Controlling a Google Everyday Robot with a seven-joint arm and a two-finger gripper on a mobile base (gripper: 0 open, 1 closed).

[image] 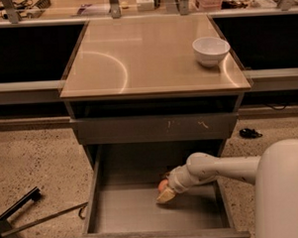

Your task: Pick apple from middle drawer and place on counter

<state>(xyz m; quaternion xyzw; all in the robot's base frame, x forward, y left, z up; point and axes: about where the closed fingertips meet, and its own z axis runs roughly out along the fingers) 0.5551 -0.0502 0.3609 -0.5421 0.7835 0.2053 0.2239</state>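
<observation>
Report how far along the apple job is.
Done: the middle drawer stands open. In hand: the gripper is inside it, right against the apple near the back; a grasp isn't confirmed. Left: lifting the apple out and setting it on the counter.
</observation>
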